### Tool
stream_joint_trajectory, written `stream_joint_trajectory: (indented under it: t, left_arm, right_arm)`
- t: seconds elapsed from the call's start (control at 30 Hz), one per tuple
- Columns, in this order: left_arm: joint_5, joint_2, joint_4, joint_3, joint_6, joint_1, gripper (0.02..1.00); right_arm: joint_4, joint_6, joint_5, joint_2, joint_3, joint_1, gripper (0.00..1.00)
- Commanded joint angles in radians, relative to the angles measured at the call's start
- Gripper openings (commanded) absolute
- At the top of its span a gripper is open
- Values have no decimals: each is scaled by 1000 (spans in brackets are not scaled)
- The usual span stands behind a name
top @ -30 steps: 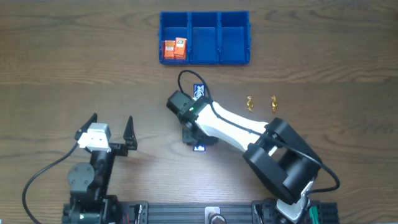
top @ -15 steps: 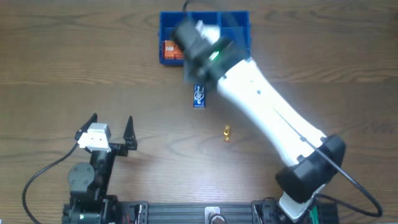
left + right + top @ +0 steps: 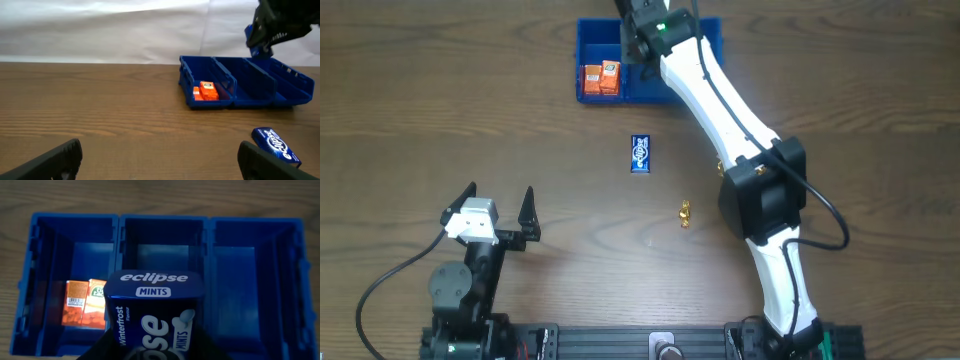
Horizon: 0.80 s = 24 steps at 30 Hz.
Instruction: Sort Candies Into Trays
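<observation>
As the wooden table (image 3: 880, 120) is my sorting ground, the blue three-compartment tray (image 3: 650, 99) sits at its far side, with orange candy boxes (image 3: 600, 80) in the left compartment. My right gripper (image 3: 642, 25) hangs over the middle compartment, clamped on a blue mint pack (image 3: 155, 315), probably to keep mints separate. My left gripper (image 3: 500, 205) sits by its base, fingers apart and empty. A second mint pack (image 3: 640, 154) and a gold-wrapped candy (image 3: 684, 213) lie loose, unsorted.

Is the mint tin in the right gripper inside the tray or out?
Out: the right gripper holds the blue rectangular mint tin above the rim of the blue plastic three-compartment tray.
</observation>
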<state>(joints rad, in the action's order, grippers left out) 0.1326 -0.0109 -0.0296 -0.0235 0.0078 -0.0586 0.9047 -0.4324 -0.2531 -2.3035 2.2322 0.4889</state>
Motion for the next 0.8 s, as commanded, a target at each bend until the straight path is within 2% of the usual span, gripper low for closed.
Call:
stream_joint_trajectory:
  t: [0.03, 0.1, 0.33, 0.4, 0.6, 0.7, 0.8]
  left_arm:
    - [21, 6, -35, 19, 8, 6, 996]
    - [21, 6, -35, 19, 8, 6, 998]
    - [21, 6, -35, 19, 8, 6, 996]
    - [21, 6, -35, 19, 8, 6, 996]
    - [21, 6, -35, 19, 8, 6, 998]
    - [21, 6, -35, 19, 8, 6, 998]
    - [21, 6, -35, 19, 8, 6, 998]
  right_arm:
    - [-34, 18, 4, -9, 17, -8, 218]
    - [-41, 18, 4, -9, 17, -6, 229]
    - [-60, 19, 3, -8, 17, -8, 621]
    - [-51, 19, 3, -8, 17, -8, 682]
    - [99, 13, -8, 49, 17, 37, 711]
    - [258, -69, -8, 111, 17, 108, 759]
    - [412, -177, 1, 116, 10, 146, 766]
